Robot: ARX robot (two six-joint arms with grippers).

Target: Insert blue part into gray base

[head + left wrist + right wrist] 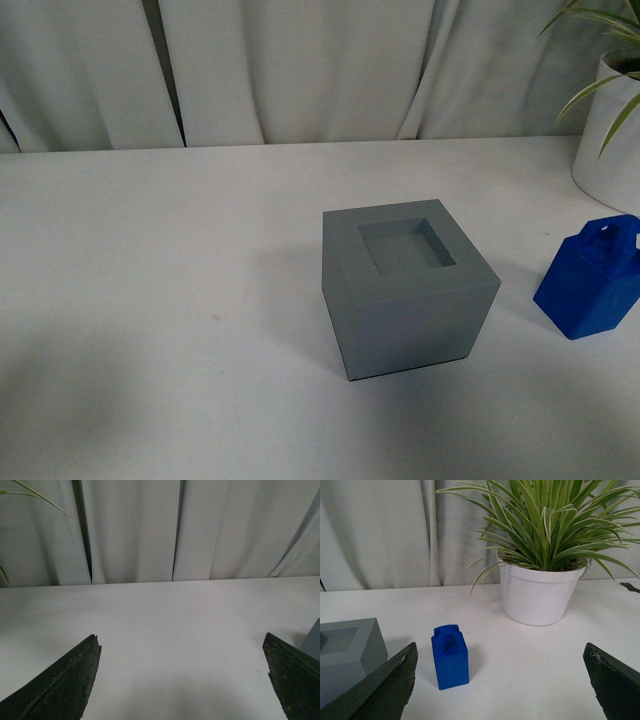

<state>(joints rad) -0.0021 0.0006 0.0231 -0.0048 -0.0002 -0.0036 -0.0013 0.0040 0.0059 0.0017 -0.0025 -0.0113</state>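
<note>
Blue part (590, 278) stands on the white table (150, 300), handle loop uppermost, at the far right edge of the front view and well apart from anything else. Gray base (405, 290) sits near the middle of the table to its left, square recess facing up and holding nothing, with a strip of bare tabletop between the two. Wide open table lies to the left of the base and in front of it. A white plant pot (605, 150) stands behind the blue part, and a pale curtain (300, 70) closes off the table's back edge. The right gripper (500, 647) is low over the table with its jaws spread wide around nothing, facing the blue part (which stands ahead of it, nearer the finger on the base's side). The left gripper (181, 645), jaws likewise wide and holding nothing, faces bare table and curtain, with a corner of the base just beside one finger.
</note>
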